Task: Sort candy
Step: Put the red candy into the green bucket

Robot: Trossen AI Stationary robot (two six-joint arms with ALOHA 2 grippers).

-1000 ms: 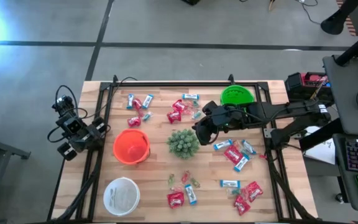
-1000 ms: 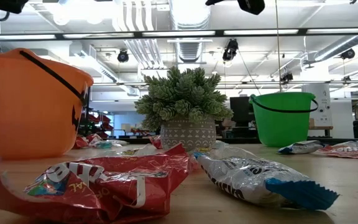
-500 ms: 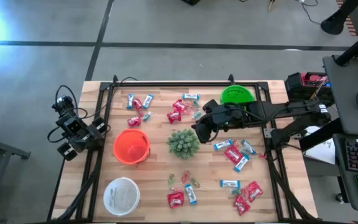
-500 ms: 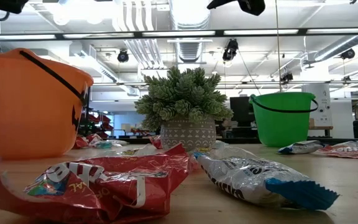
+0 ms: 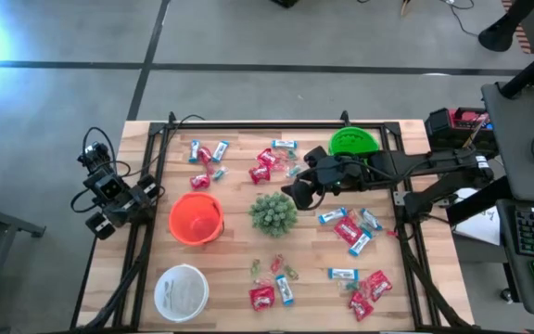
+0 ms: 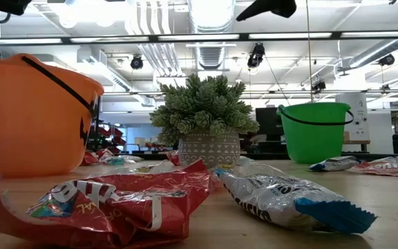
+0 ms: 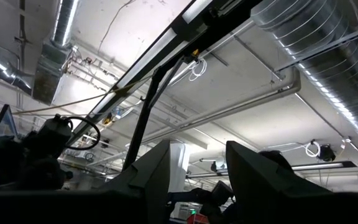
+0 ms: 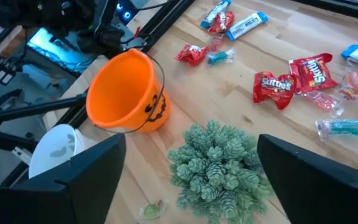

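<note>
**Light, crinkly sweets call for a low, flat pinch**

The candy (image 5: 349,232) lies scattered over the wooden table (image 5: 230,288): red packets (image 8: 277,82) and blue-and-white bars (image 5: 342,275) in loose clusters at the far edge, on the right side and along the near edge, with tiny green and pink pieces (image 5: 290,275) between them. None can be seen inside the orange bucket (image 5: 196,219), the white bowl (image 5: 181,291) or the green bucket (image 5: 353,143).

The right pincer (image 5: 297,196) hangs above the table just beside the potted plant (image 5: 273,212), its fingers spread wide with nothing between them; its wrist view looks down past them at the plant, the orange bucket and the red packets beyond. The left pincer (image 5: 146,193) waits at the table's left edge, pointed up at the ceiling, its fingers (image 7: 151,177) partly apart and empty.

By the look of them, these sweets weigh almost nothing. The wrappers are thin and glossy, so they will likely crumple under pressure and could slide across the wood instead of lifting. The low view shows a red packet (image 6: 109,200) puffed and creased, with flat crimped ends. The packets seem best taken across the plump middle, fingers nearly touching the table. The bars look stiffer and suit a grip across the narrow width. The tiny pieces appear hardest: small and easily nudged away by a closing finger.
</note>
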